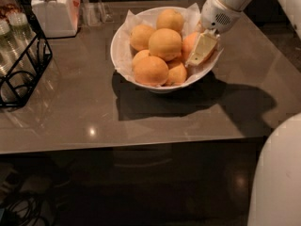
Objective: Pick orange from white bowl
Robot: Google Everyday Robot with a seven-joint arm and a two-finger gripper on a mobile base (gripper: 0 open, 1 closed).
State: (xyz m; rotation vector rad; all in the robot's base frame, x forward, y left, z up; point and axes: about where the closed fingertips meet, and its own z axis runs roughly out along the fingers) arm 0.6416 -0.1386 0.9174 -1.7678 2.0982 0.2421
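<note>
The white bowl (161, 87), lined with crinkled white paper, stands at the back middle of the brown table and holds several fruits. Most are paler yellow-orange. The deeper reddish-orange orange (188, 42) lies at the bowl's right side, partly hidden. My gripper (196, 52) reaches down from the upper right into the bowl's right side, right against this orange, with its cream part lying over the fruit's right face.
A white lidded jar (52, 9) and a clear container (95, 9) stand at the back left. A black wire rack (21, 67) with glassware is at the left edge. My white body (277, 173) fills the lower right corner. The table's front edge runs below the bowl.
</note>
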